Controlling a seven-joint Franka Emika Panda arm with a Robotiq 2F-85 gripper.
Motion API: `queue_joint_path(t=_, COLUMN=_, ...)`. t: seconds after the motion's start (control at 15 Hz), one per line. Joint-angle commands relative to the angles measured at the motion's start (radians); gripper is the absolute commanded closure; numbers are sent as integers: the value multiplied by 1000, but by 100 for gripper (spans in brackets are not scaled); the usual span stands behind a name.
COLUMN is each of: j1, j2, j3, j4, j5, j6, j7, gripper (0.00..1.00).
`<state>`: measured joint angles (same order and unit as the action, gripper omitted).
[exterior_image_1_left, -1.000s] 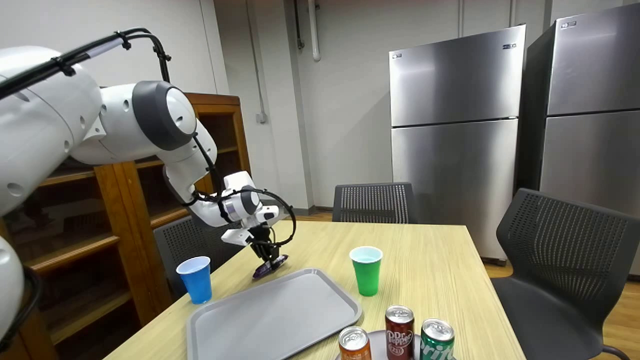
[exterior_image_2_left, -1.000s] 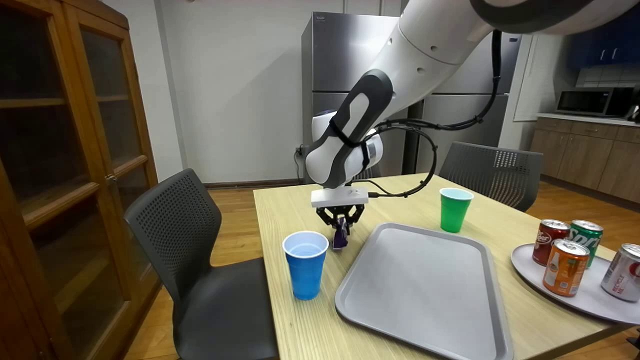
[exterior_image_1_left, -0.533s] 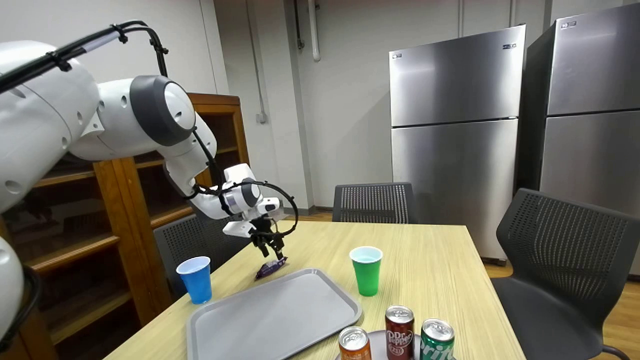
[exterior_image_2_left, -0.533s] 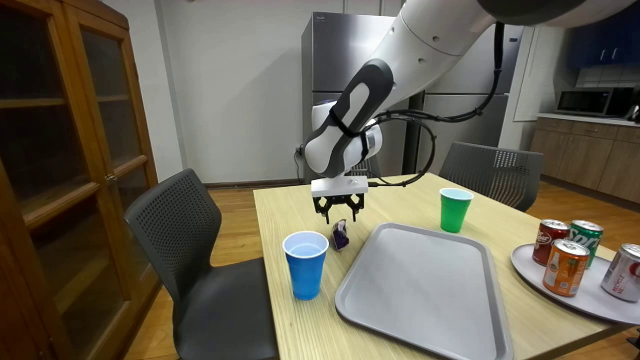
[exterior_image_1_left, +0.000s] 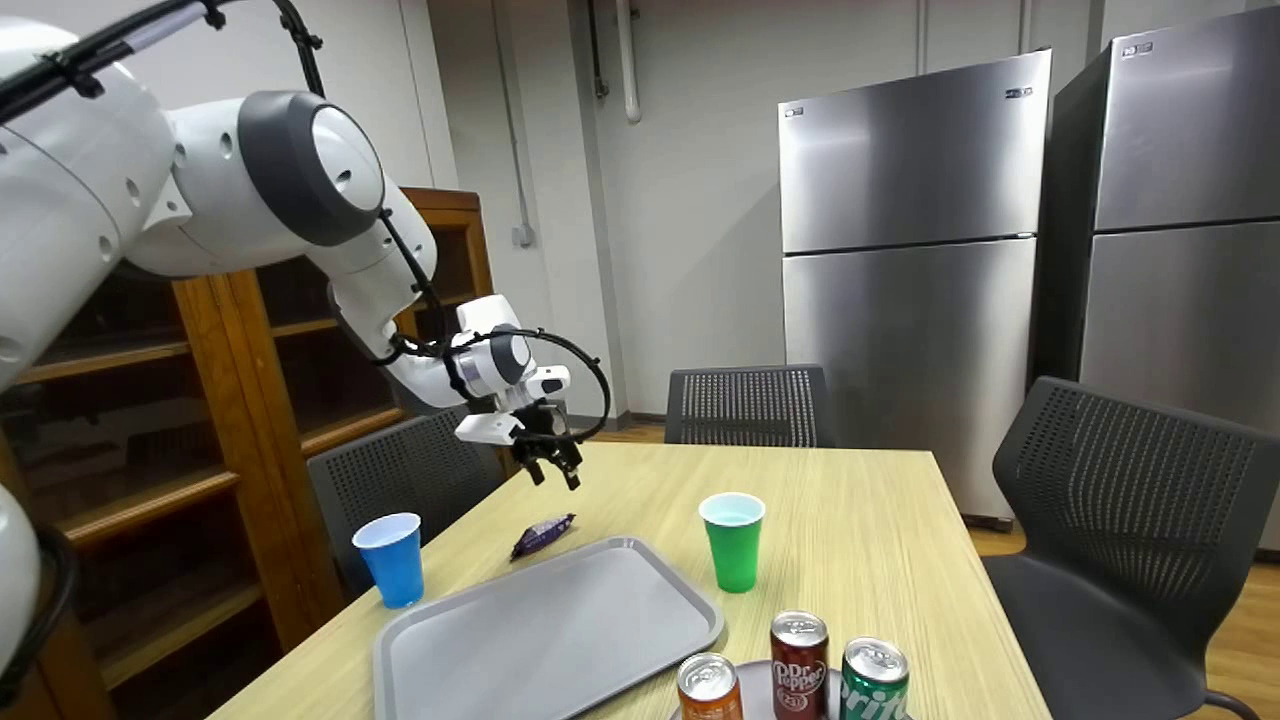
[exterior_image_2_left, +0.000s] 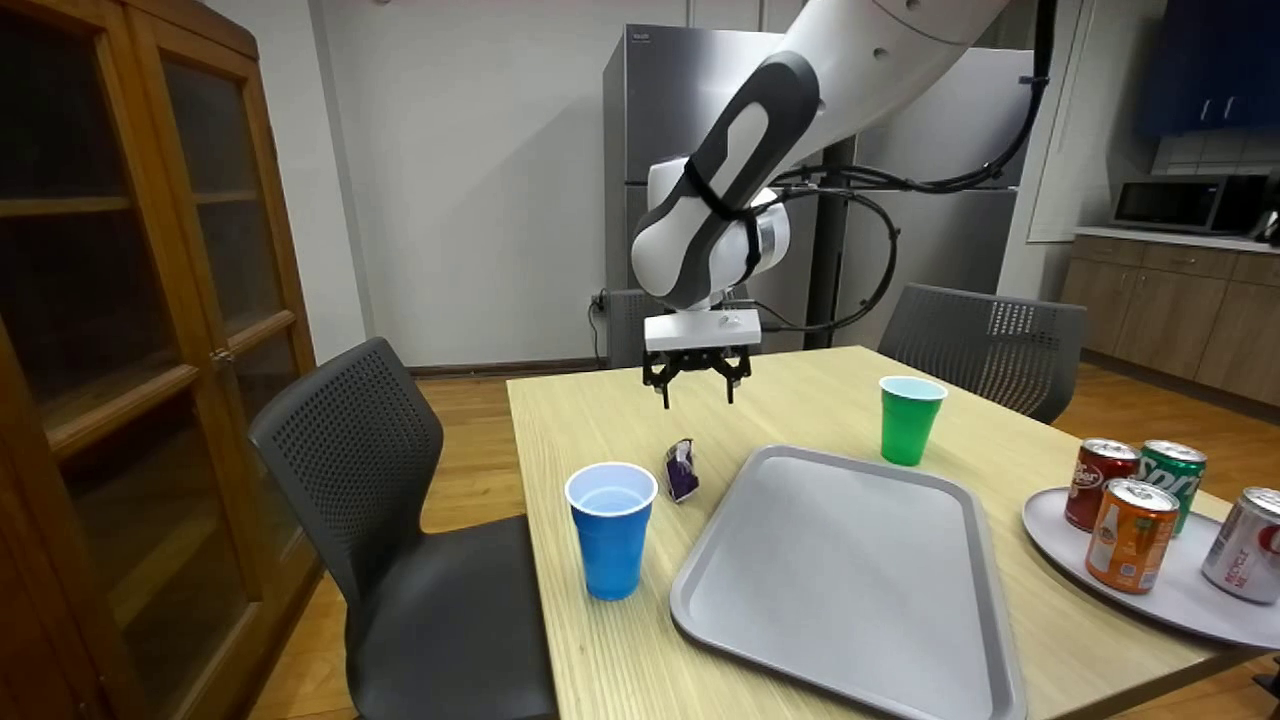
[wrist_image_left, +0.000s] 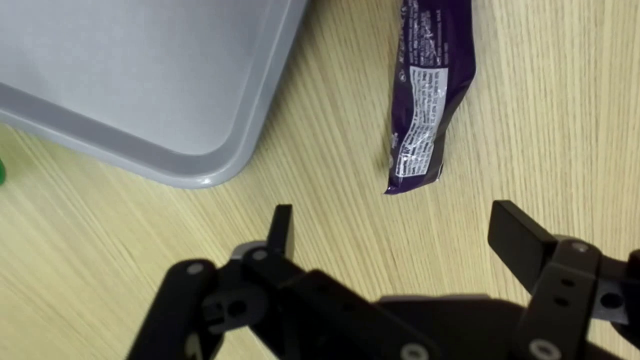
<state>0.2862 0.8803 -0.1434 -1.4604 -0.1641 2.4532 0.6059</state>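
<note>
slim dark purple packet (wrist_image_left: 452, 60), glossy and creased, white panel (wrist_image_left: 426, 117) of small print facing up, lying on the pale bench (exterior_image_2_left: 590, 420), just beside the grey tray (wrist_image_left: 261, 95), not touching it

Decent bright indoor light, bit of wide-lens stretch

Worktop (exterior_image_1_left: 840, 550) looks pale and evenly lit in both exterior views, the cabinet (exterior_image_2_left: 200, 340) pretty murky inside. Soft sheen on the fridge (exterior_image_1_left: 910, 340), its top stretched wider, plus a faint slanted shadow on the wall (exterior_image_2_left: 470, 180). Wrist view: the tray (wrist_image_left: 200, 170) has a tiny corner glint, the jaws are dark and slightly out of focus, and small print on the wrapper (wrist_image_left: 430, 95) is mushy.
</note>
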Motion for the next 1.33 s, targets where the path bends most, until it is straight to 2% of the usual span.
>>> queue_joint_path(t=0.0, j1=-20, j2=-128, j3=3, j4=-141, j5=17, j6=2, j7=-26, gripper=0)
queue_joint_path(t=0.33, j1=-42, j2=-243, j3=-15, j4=-273, j5=17, j6=11, j7=6, gripper=0)
queue_joint_path(t=0.8, j1=-64, j2=-400, j3=-72, j4=-466, j5=3, j6=34, j7=104, gripper=0)
queue_joint_path(t=1.27, j1=-102, j2=-491, j3=-128, j4=-596, j5=-28, j6=26, j7=233, gripper=0)
